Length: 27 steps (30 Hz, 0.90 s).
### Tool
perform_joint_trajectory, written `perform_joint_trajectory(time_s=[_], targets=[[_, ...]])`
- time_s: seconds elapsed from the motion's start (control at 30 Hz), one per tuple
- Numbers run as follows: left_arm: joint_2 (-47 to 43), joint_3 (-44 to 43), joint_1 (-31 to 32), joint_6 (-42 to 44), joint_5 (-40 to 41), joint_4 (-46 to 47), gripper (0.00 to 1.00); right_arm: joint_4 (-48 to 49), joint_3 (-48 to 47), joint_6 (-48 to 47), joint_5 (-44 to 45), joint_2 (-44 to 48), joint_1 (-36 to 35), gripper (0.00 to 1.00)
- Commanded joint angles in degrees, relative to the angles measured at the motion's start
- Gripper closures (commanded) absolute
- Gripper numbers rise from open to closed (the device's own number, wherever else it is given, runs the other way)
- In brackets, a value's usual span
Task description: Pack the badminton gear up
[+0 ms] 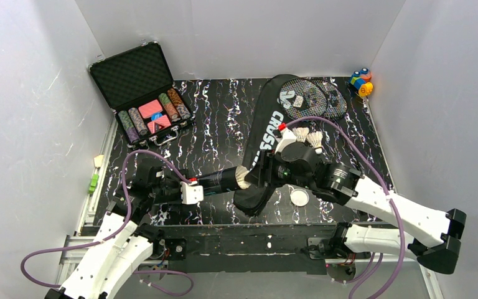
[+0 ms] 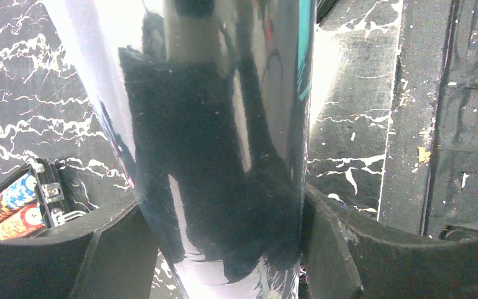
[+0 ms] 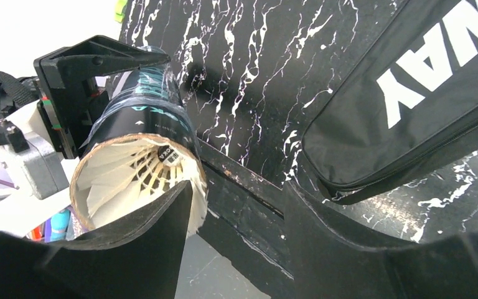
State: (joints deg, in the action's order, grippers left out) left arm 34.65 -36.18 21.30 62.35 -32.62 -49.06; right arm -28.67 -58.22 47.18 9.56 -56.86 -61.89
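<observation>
Left gripper (image 2: 224,205) clamped on tube (image 1: 221,180), held level near centre; feathers inside. Right gripper (image 3: 238,193) apart, empty, at its mouth. Unpacked: two shuttlecocks (image 1: 300,132), lid (image 1: 299,197), rackets (image 1: 311,96) far right, bag (image 1: 266,138).

Plain white walls (image 1: 31,93) close in the table (image 1: 224,124) on three sides. Its top is black with white veins, and the light is even and bright.

shuttlecocks (image 3: 138,177) in tube (image 3: 143,115) | lid (image 1: 299,197) right of tube | bag (image 1: 264,140) left of lid
</observation>
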Motion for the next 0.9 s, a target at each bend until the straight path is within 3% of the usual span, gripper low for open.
perform_joint_trajectory(time_s=[0.0,0.2,0.37,0.57,0.73,0.87], targets=[[-0.89,-2.40,0.23,-0.22,-2.34,1.20,0.78,4.60,0.20,0.72,-1.89,-2.76,0.10,0.38],[-1.08,-2.92,0.23,-1.01,-3.00,1.31,0.78,7.79,0.41,0.26,-3.93,-6.81,0.10,0.41],[-0.99,-2.44,0.23,-1.32,-2.71,1.36,0.78,6.38,-4.78,-2.08,-4.37,-9.14,0.18,0.24],[-1.69,-1.03,0.24,-0.98,-1.38,1.14,0.78,2.43,-6.00,-0.76,-1.69,1.09,2.64,0.16],[-1.82,0.10,0.24,0.04,-0.87,1.08,0.78,-5.43,-1.58,4.36,-1.66,10.21,10.51,0.14],[-1.89,0.26,0.23,0.34,-0.93,1.08,0.76,-10.96,5.93,8.23,-5.60,12.99,22.35,0.13]])
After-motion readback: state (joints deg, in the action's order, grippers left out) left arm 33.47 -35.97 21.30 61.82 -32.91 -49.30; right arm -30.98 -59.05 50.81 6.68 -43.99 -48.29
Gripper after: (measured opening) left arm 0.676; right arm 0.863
